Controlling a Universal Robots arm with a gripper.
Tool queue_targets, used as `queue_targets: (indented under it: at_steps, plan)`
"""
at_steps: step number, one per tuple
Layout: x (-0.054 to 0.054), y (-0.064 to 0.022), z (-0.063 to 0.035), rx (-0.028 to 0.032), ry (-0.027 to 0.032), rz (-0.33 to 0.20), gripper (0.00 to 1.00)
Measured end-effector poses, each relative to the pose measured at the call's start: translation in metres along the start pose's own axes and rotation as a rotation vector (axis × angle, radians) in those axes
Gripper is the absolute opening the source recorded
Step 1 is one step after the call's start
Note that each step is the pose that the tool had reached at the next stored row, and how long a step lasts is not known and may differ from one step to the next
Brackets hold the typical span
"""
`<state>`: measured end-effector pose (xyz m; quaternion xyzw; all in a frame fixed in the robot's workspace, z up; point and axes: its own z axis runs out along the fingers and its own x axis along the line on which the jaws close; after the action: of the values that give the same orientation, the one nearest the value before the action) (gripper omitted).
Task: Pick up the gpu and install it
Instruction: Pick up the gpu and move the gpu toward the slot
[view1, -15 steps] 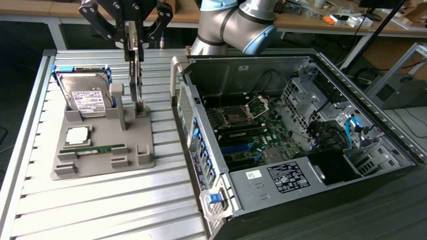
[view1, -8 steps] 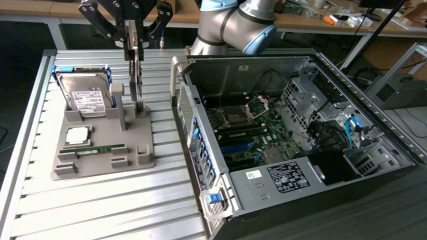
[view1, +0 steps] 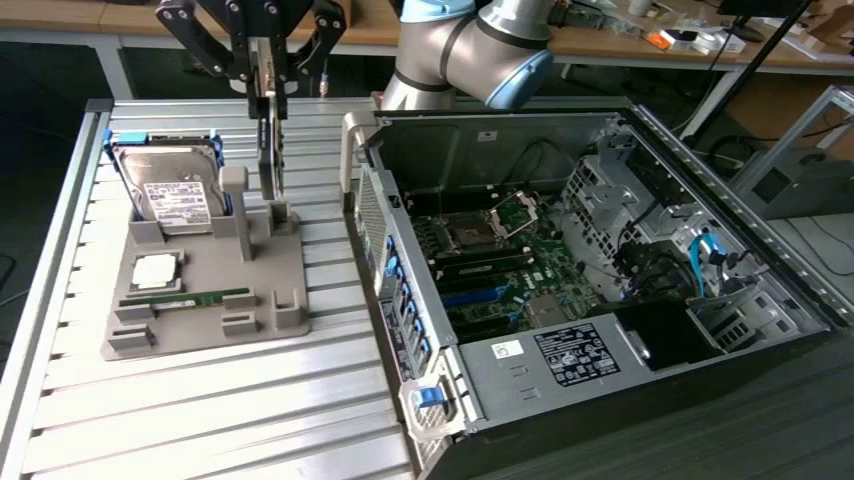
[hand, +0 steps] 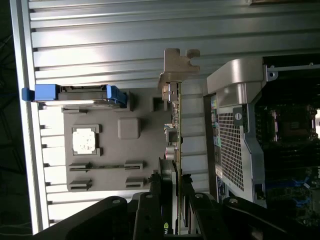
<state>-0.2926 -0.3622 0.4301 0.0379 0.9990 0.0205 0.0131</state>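
Gripper (view1: 267, 88) is pinching the gpu (view1: 271, 150) by its top edge while I am holding it upright over the corner of the gray holder (view1: 200, 265) lying between the hard drive (view1: 174, 190) and the open computer case (view1: 467, 150).

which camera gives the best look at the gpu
The wrist view: it looks along the gpu's whole edge, with the metal bracket at the end away from the gripper. The exterior view shows it as a thin dark upright strip in the gripper, at the grey stand.
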Motion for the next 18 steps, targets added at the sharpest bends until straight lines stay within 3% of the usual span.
queue_targets:
  at_steps: [18]
  plan:
    - [-0.0001,0.0002,-0.0054,0.0000,-0.0001,0.000,0.27]
